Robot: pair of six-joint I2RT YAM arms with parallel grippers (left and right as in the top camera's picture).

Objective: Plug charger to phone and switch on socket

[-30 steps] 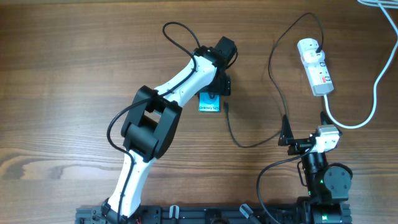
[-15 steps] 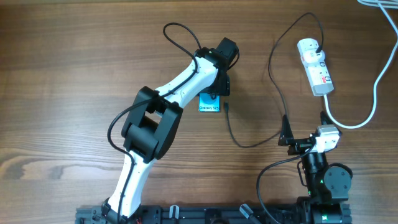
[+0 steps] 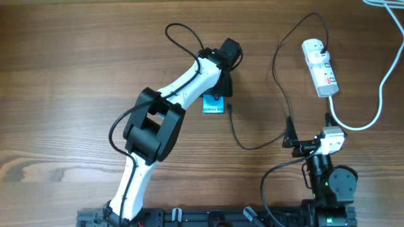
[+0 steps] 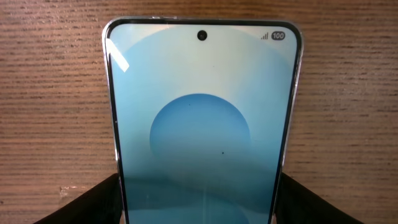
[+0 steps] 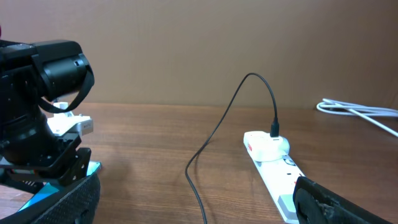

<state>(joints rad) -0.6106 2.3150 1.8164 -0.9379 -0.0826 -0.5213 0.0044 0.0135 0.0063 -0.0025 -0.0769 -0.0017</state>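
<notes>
The phone [image 3: 213, 106], cyan with a white text strip, lies flat near the table's middle. My left gripper [image 3: 219, 93] sits over its far end. In the left wrist view the phone [image 4: 200, 112] fills the frame and my left gripper [image 4: 199, 182] is shut on it, one dark finger against each long edge. The charger's black cable [image 3: 252, 145] runs from its plug in the socket [image 3: 320, 68] in a loop to its connector tip [image 3: 231, 108], which lies on the wood just right of the phone. My right gripper [image 3: 309, 129] stands open and empty near the front right.
The socket's thick white cord [image 3: 379, 94] curves off toward the right edge. In the right wrist view the charger cable [image 5: 198, 180] crosses the wood between my fingers, with the socket [image 5: 273, 163] to the right and the left arm [image 5: 43, 118] to the left.
The left gripper's fingers have drawn in onto the phone's sides. Both arms, the cable and the socket keep their places.
</notes>
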